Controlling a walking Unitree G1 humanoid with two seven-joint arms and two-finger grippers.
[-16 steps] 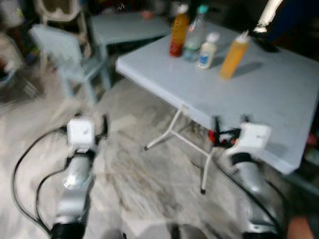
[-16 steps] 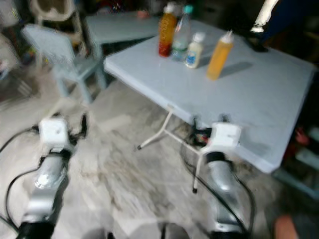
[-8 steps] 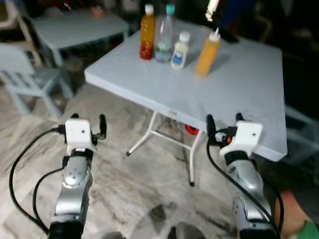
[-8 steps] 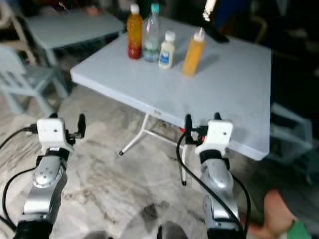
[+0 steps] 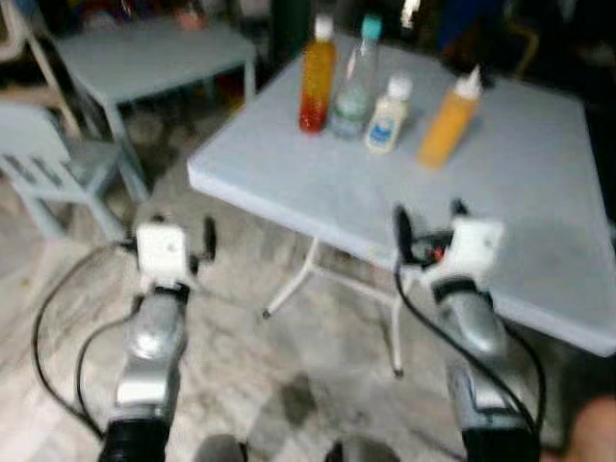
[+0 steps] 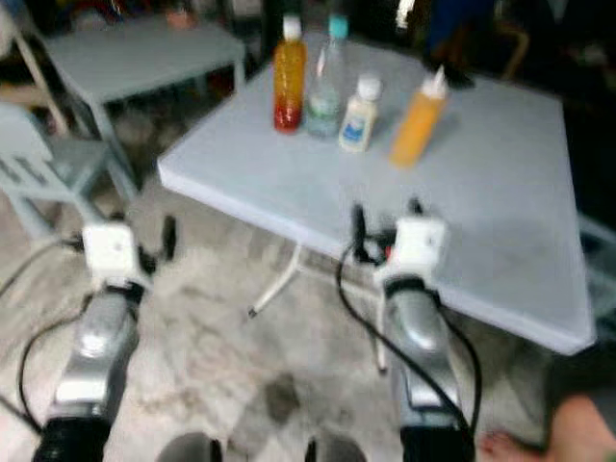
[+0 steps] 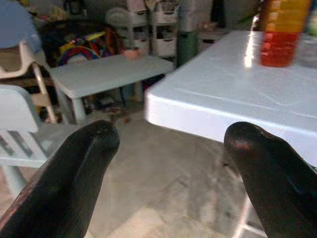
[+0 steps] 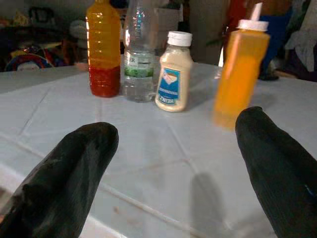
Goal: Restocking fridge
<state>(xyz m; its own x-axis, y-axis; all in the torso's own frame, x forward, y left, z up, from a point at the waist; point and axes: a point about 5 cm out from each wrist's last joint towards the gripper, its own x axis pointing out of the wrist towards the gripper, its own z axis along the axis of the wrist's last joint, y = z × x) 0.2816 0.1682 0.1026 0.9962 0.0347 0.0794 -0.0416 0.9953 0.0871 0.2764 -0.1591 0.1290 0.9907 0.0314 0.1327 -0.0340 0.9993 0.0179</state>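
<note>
pale folding table (image 5: 539, 202) ahead; four upright bottles (image 8: 171, 69) stand beyond my right gripper (image 5: 426, 219), spread wide and nearer. left gripper (image 5: 183, 231) also wide, off the table.

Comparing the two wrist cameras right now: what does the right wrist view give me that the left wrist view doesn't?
Right wrist view alone: the white mayonnaise bottle and the orange squeeze bottle, standing in a row on the table top, seen between the open right tool's fingers.

Left wrist view alone: a smaller table and a pale chair beyond, with marble floor below, seen past the open left tool's fingers.

Both: the white table, the orange-and-red drink bottle and the clear water bottle.
</note>
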